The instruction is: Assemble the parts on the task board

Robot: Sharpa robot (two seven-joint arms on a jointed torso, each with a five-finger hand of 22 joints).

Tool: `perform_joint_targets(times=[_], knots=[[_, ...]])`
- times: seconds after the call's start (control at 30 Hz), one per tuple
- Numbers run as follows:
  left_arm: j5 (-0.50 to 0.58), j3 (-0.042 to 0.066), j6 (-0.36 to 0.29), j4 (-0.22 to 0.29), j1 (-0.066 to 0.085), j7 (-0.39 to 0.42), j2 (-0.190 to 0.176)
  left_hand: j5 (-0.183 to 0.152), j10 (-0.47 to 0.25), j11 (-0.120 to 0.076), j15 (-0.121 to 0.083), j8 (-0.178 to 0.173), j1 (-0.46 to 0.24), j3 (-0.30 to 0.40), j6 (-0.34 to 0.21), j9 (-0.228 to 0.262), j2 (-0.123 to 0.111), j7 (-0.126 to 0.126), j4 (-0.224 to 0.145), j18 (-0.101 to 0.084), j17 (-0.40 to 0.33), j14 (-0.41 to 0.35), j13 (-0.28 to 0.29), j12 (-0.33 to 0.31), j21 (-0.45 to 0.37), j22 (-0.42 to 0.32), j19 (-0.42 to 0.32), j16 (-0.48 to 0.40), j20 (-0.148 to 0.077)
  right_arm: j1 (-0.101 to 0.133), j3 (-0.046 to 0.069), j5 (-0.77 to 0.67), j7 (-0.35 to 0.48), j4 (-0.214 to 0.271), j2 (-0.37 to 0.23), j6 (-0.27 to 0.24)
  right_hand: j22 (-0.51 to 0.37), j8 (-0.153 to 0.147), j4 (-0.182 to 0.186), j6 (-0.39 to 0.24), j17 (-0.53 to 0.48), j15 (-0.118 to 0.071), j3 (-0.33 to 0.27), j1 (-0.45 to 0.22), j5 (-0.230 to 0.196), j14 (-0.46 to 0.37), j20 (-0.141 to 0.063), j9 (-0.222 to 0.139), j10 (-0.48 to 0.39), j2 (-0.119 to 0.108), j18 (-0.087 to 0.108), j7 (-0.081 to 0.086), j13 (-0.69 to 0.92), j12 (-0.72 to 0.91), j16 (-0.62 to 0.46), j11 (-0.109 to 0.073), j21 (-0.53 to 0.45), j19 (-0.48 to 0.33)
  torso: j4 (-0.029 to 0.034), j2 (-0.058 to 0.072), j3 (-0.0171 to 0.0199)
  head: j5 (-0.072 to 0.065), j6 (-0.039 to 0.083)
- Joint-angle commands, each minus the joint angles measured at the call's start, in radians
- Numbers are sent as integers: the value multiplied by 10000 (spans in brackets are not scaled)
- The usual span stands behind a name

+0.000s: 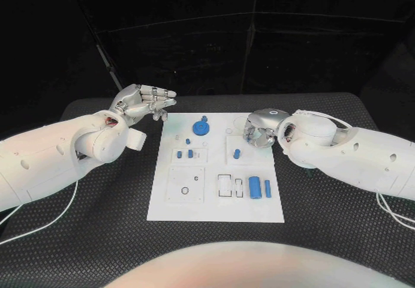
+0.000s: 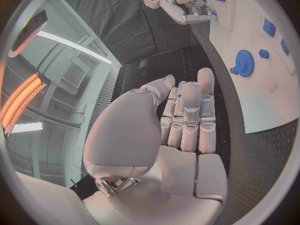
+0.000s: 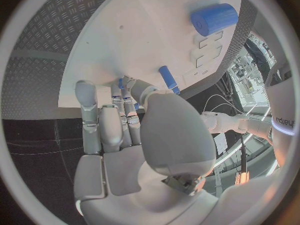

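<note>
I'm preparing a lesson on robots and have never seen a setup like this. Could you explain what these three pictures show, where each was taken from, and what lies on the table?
This is a two-armed robot at a black table. One picture looks down from its head; the two round ones come from cameras behind each wrist. The left hand hangs beside the white task board, its fingers together, holding nothing. The right hand is over the board's far right corner, fingers curled; whether it holds anything cannot be told. On the board lie blue parts: a gear, a thick cylinder and small pegs.
</note>
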Motion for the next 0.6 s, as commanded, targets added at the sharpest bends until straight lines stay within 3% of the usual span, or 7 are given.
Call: perform_joint_targets(times=[0.03,0.3,0.6], knots=[[51,9,63,10,13,54,-1,-50,-75,-2,8,27,6,-13,-22,-10,66,41,-58,132,-20,-74,3,37,-73,-17,-57,-35,5,-5,-13,-111,-53,6,-5,196,5,-56,-55,-27,-9,10,68,131,61,211,-19,-8,-26,-21,-11,8,5,-58,12,12,68,-84,6,9,4,-11,-22],[51,9,54,13,13,61,-4,-48,-90,0,10,23,21,-10,-32,-11,71,43,-71,132,-27,-77,2,41,-79,-21,-56,-39,7,-6,-13,-139,-17,-3,32,132,103,47,-164,257,41,-44,285,281,39,223,-55,39,278,170,-13,-58,45,58,56,-66,183,-77,5,2,0,-47,-27],[51,9,35,16,13,82,-9,-46,-95,1,10,22,29,-7,-34,-11,75,44,-78,132,-27,-77,2,44,-82,-22,-56,-39,7,-8,-13,-213,-38,1,51,-76,269,214,-32,738,148,-175,251,162,-3,257,-153,112,714,511,-37,-229,97,216,135,-241,323,-10,3,-6,0,-82,-27]])
